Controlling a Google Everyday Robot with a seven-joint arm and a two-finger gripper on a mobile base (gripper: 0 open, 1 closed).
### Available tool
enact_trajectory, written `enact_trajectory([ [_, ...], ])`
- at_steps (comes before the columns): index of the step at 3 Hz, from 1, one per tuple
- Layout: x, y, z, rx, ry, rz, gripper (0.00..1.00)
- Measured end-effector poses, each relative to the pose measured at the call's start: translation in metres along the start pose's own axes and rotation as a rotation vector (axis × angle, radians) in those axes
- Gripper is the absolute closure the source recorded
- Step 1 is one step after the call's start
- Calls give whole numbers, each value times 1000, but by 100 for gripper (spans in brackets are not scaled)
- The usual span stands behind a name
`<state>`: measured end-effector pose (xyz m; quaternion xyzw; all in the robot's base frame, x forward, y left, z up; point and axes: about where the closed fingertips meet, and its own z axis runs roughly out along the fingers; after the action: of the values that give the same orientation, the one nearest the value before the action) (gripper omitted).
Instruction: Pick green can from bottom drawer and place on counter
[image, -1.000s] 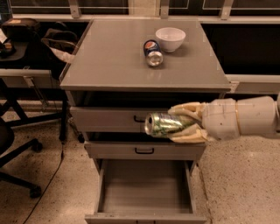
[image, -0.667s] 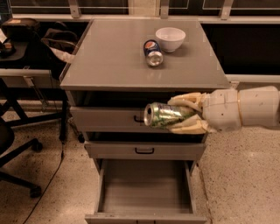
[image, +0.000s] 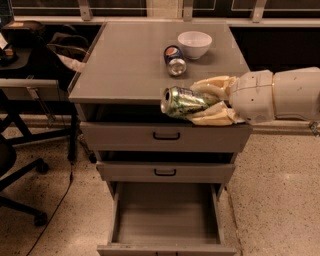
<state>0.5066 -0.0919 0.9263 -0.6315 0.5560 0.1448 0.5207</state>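
Green can (image: 181, 101): held sideways, just at the front edge of the counter (image: 130, 60).
Gripper (image: 196, 104): at the counter's front edge, fingers (image: 212, 86) clamped on the can.
Height: the can is high enough to clear that edge.

You'll see a bowl (image: 194, 44) upper centre, with a blue can (image: 174, 60) on its side just left of it. Top drawer (image: 125, 136) and middle drawer (image: 130, 171) mid-frame. Chair (image: 10, 165) and cable (image: 54, 210) lower left. Gripper (image: 196, 103) centre right.
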Motion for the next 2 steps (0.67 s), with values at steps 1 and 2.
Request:
enact_trajectory([
  [1,18,-11,11,20,18,85,100],
  [2,39,-27,22,32,44,145,100],
])
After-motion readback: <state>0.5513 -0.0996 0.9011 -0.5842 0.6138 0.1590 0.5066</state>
